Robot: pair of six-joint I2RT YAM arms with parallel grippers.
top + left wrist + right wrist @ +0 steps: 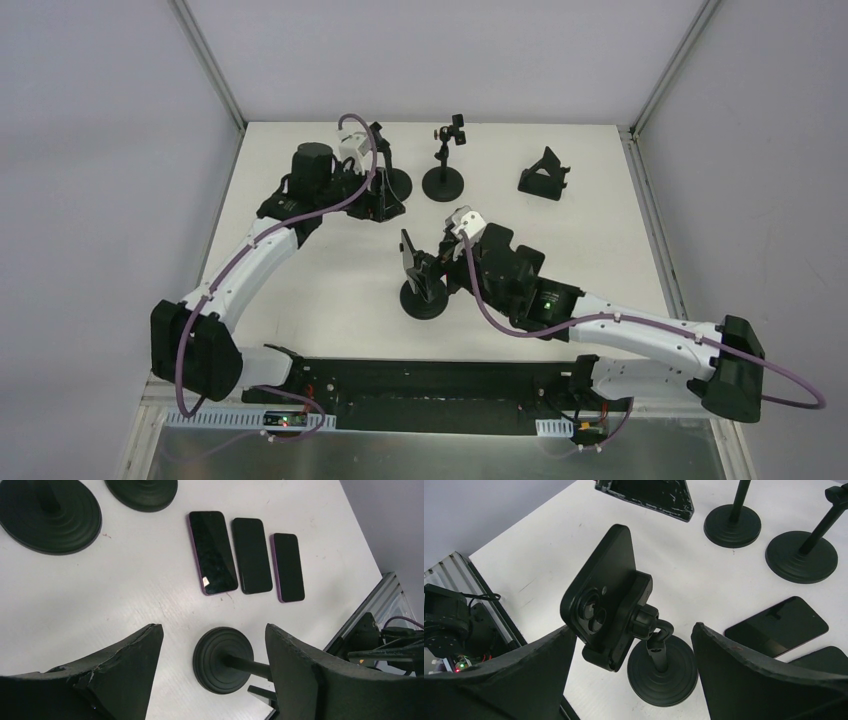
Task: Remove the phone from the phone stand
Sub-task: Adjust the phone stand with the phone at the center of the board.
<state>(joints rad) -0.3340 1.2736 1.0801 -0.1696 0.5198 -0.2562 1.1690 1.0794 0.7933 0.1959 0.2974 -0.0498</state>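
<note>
A phone [599,587] in a black case, its back and camera toward me, sits clamped in the holder of a round-based black phone stand [663,672] at the table's middle [425,295]. My right gripper [634,627] is open, its fingers on either side of the stand's holder and neck, touching nothing; in the top view it [437,265] hangs just right of the phone [409,255]. My left gripper [214,627] is open and empty above the table, with that stand's base [223,659] below it; in the top view it [375,205] is at the back left.
Three phones [250,555] lie face up side by side on the table. Two empty pole stands [395,183] [443,180] stand at the back. A folding black stand [543,175] sits at the back right.
</note>
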